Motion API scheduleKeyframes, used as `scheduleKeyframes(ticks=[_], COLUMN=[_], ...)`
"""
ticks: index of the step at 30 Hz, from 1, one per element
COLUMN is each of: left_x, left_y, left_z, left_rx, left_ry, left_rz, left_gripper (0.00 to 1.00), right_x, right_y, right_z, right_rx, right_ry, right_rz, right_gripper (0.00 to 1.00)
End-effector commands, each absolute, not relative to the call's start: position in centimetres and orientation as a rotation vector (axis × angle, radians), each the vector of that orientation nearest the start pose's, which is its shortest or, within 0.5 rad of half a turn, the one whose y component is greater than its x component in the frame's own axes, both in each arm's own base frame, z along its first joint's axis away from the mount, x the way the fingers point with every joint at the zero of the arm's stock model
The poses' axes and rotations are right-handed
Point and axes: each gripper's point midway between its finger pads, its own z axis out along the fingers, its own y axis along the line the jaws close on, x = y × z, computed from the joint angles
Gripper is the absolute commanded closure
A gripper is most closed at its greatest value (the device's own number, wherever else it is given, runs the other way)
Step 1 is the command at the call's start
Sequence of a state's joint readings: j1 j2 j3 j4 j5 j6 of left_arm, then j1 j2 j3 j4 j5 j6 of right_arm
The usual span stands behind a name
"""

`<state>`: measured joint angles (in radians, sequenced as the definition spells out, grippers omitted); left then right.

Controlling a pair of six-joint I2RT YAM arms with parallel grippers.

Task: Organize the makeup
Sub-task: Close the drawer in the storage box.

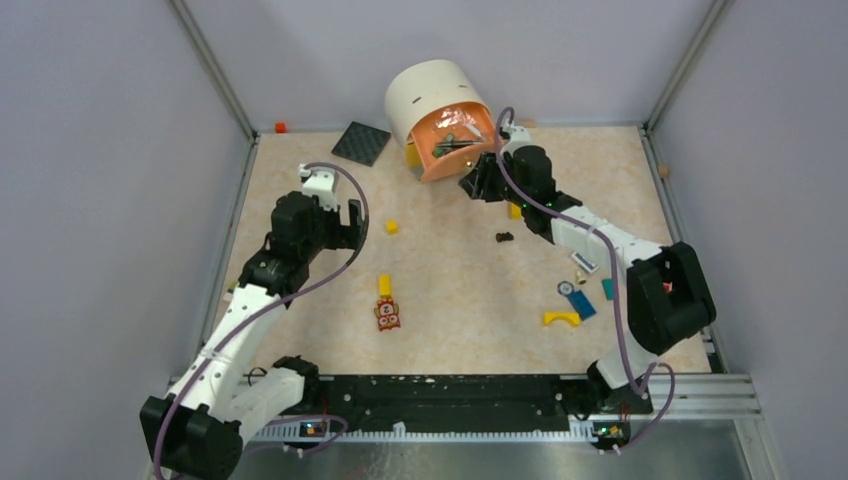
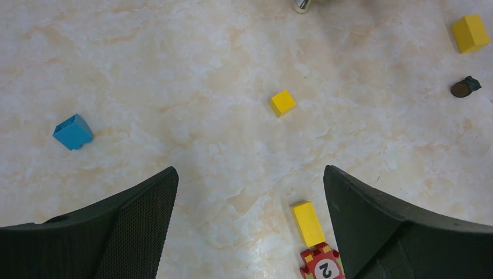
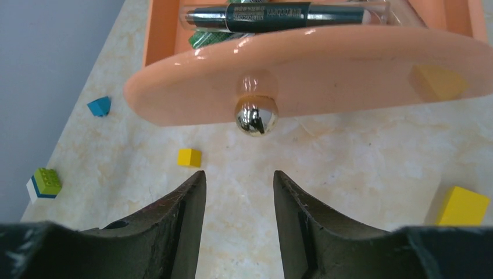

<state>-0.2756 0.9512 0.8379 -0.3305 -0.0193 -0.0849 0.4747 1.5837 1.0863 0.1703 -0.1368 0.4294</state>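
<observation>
Hovering just short of the silver knob [image 3: 256,115], the right gripper [image 3: 238,177] has its two dark fingers partly apart with nothing between them. The knob sits ahead of the gap and a little above it in the wrist view, clear of both fingertips.

The knob is fixed to the curved, glossy front of the orange drawer [image 3: 325,70]. In the tray behind that front a dark makeup stick [image 3: 279,13] with a printed label lies crosswise, and a green tube [image 3: 209,38] lies beside its left end. A yellow shape is dimly reflected in the right part of the front.

In the top view, the drawer [image 1: 455,140] sits in the mouth of a white round case [image 1: 430,95] at the far edge of the marbled table [image 1: 450,300], and the right gripper [image 1: 478,185] is at its near right rim.

More makeup lies loose on the table. A small dark brown piece [image 1: 504,237] rests near the right forearm, and a small white box [image 1: 585,263] lies by the right elbow among blue bits and a yellow arch [image 1: 561,318].

The left gripper [image 2: 250,171] is spread wide and empty, hanging over the left half of the table, well apart from the drawer. Below it lie a small yellow cube [image 2: 282,103] and a long yellow block [image 2: 308,224], whose near end is just beside an orange tile [image 2: 322,267]. A blue block [image 2: 73,131] lies off to the side.
</observation>
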Motion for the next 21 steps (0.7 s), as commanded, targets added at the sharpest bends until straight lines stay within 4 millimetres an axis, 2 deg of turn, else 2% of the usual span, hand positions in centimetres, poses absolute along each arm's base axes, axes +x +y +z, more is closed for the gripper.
scheduleKeyframes(ticks=[1, 13, 17, 21], left_x=[31.4, 31.1, 31.0, 31.1], left_y=[-9.0, -8.7, -8.8, -8.9], left_z=[23.5, 24.1, 23.9, 24.0], left_rx=[0.200, 0.200, 0.201, 0.206], left_ry=[1.931, 1.908, 1.912, 1.912], left_rz=[-0.220, -0.208, -0.211, -0.216], left_gripper=[0.01, 0.01, 0.01, 0.01], right_x=[43.6, 47.1, 47.8, 48.3], right_y=[27.2, 26.4, 26.5, 27.0], right_z=[22.9, 24.0, 24.8, 25.4], right_rx=[-0.164, -0.177, -0.198, -0.247], right_ry=[1.879, 1.887, 1.867, 1.855], right_rz=[0.775, 0.619, 0.609, 0.603], right_gripper=[0.54, 0.55, 0.61, 0.79])
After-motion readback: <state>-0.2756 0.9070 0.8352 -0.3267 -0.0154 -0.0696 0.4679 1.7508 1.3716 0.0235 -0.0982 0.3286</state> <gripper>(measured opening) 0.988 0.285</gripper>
